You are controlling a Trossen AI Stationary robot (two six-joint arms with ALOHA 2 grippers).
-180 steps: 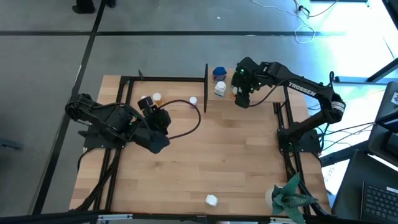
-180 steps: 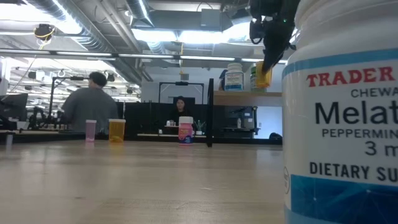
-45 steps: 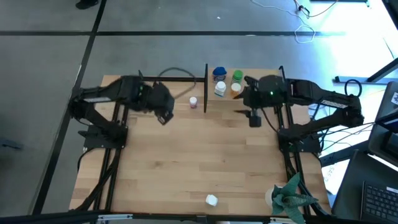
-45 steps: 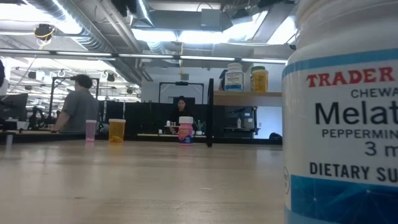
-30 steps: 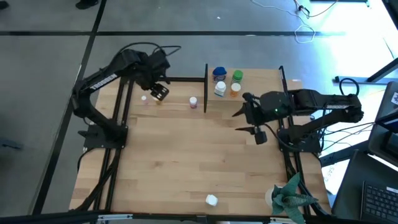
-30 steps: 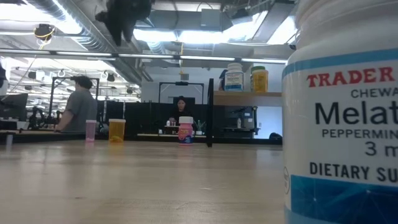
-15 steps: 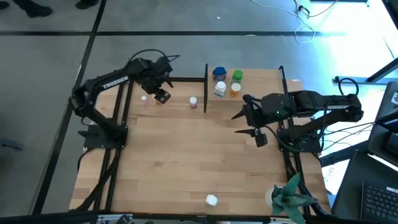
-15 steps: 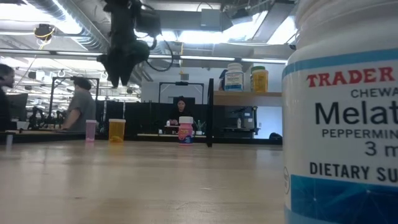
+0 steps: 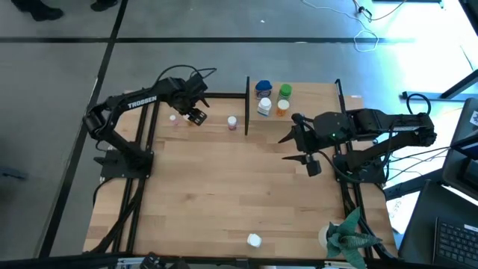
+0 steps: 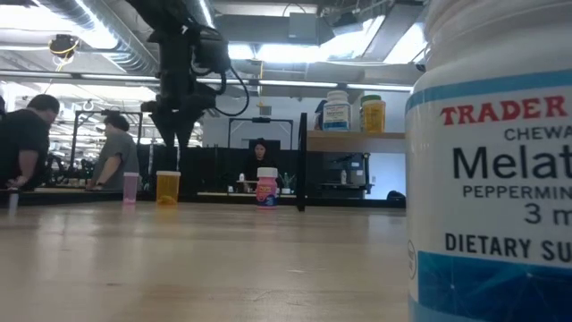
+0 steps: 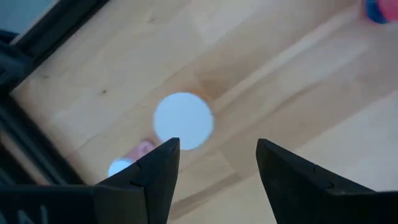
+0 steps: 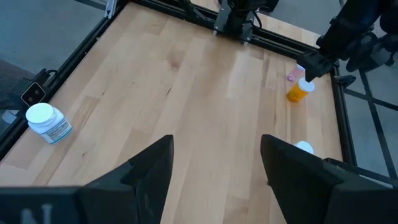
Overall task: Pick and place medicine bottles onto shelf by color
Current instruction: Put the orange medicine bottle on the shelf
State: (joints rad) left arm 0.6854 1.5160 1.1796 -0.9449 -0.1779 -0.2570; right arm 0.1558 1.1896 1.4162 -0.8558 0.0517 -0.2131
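Observation:
My left gripper [image 9: 196,116] is open and hangs fingers down over the orange bottle [image 10: 167,187] at the table's far left. In the left wrist view the bottle's white cap [image 11: 183,121] lies just off the gap between my fingers, untouched. A pink bottle [image 9: 173,119] stands upright beside it, and a pink white-capped one [image 9: 232,121] stands by the shelf's upright. The shelf [image 10: 344,136] carries a blue-white [image 9: 263,87], a green [image 9: 284,90], a white [image 9: 264,107] and an orange bottle [image 9: 281,107]. My right gripper [image 9: 306,157] is open and waits in front of the shelf.
A white bottle [image 9: 255,240] stands at the near edge, right in front of the low camera [image 10: 492,161]. A green paper plant [image 9: 347,239] sits at the near right corner. Black frame rails [image 9: 142,149] run along both sides. People stand in the room behind [image 10: 27,134].
My left gripper has come down from high above the left middle of the table toward the orange bottle and now hangs just over its cap, fingers pointing down and still open. My right gripper has set an orange bottle down on the shelf; the other bottles have stayed where they were.

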